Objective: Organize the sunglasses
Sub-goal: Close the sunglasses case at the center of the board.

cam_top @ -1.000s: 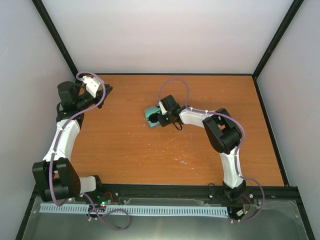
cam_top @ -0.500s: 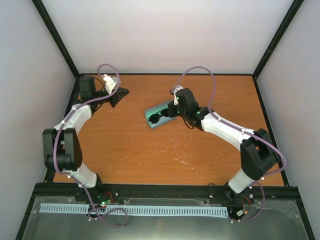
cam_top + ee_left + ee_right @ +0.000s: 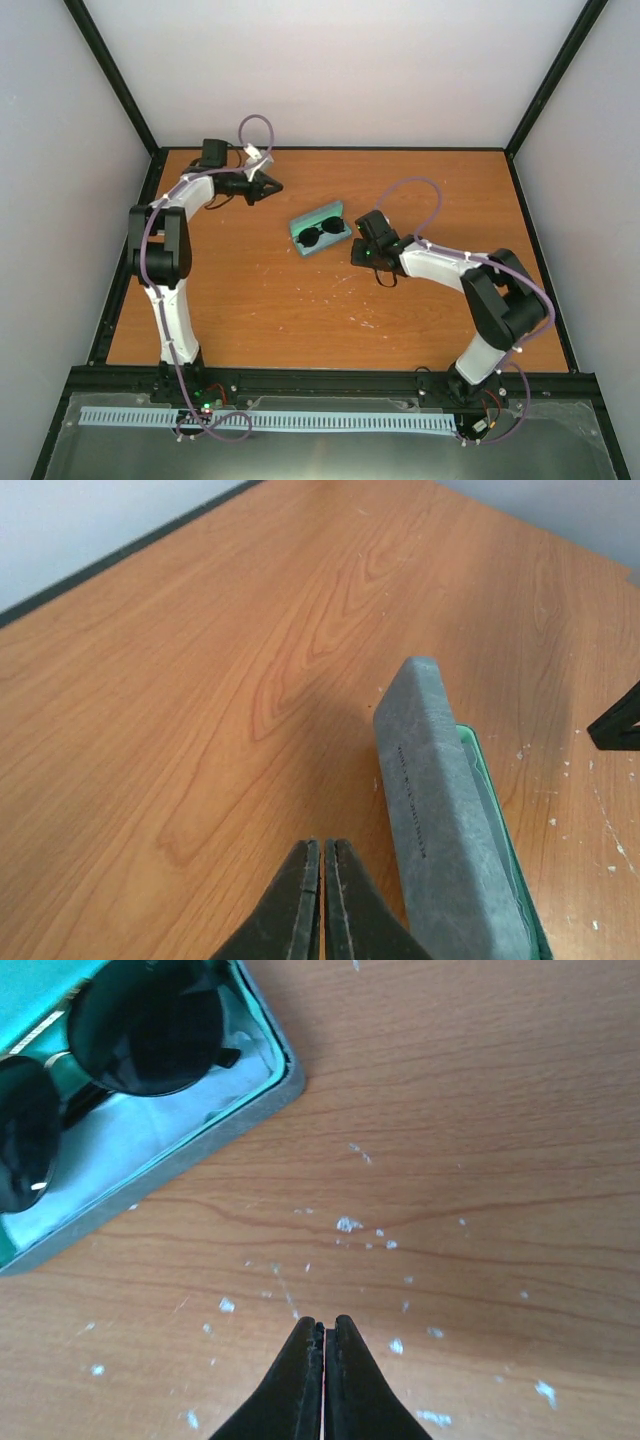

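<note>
Wooden bench (image 3: 250, 300) below; my left fingers (image 3: 298, 905) and right fingers (image 3: 303, 1385) are pressed together, empty. Sunglasses (image 3: 140, 1025) in the case (image 3: 170, 1165) look light, fragile; I'd pinch them mid-frame.

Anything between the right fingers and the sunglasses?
Right wrist view: only bare, white-flecked table and the case rim separate the shut right fingers from the sunglasses.

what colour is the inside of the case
The case lining is teal; the right wrist view shows it best.
</note>
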Motion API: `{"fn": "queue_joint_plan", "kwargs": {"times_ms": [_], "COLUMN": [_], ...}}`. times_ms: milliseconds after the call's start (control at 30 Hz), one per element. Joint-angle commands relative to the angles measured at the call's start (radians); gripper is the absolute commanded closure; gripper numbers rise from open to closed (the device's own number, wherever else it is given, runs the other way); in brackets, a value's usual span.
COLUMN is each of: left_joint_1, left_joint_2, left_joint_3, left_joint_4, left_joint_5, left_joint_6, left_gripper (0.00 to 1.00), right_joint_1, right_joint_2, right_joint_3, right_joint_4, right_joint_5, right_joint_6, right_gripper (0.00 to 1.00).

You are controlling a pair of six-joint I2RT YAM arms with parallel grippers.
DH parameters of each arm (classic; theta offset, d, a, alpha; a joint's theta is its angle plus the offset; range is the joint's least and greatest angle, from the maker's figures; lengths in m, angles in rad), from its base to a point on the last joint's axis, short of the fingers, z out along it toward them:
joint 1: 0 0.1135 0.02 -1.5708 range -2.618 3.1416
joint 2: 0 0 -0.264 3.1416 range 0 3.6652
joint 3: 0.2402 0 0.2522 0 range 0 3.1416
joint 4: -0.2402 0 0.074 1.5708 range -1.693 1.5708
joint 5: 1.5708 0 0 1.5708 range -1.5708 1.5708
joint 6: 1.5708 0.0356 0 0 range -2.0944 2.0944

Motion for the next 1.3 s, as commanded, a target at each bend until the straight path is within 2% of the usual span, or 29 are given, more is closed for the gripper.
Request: {"fn": "queue_joint_plan", "kwargs": {"times_ms": [0, 167, 433, 1267], "left_joint_1": [-0.080, -0.115, -0.115, -0.192], "left_joint_2": [0.055, 0.059, 0.084, 0.119], "left_joint_3": [0.100, 0.095, 0.064, 0.125], "left_joint_4": [-0.110, -0.093, -0.088, -0.058], "left_joint_5": [-0.064, -0.113, -0.169, -0.120], "left_joint_6": [0.022, -0.031, -0.012, -0.128], "left_gripper": [0.94, 0.94, 0.94, 0.93], "right_joint_1": [-0.027, -0.043, -0.047, -0.080], "right_joint_2": [0.110, 0.245, 0.384, 0.489], "right_joint_3": [0.066, 0.146, 0.253, 0.312], "right_joint_4": [0.044, 0.043, 0.037, 0.102], "right_joint_5": [-0.064, -0.133, -0.190, -0.228], "right_joint_6": [0.043, 0.041, 0.047, 0.022], "right_gripper": [0.97, 0.97, 0.97, 0.97]}}
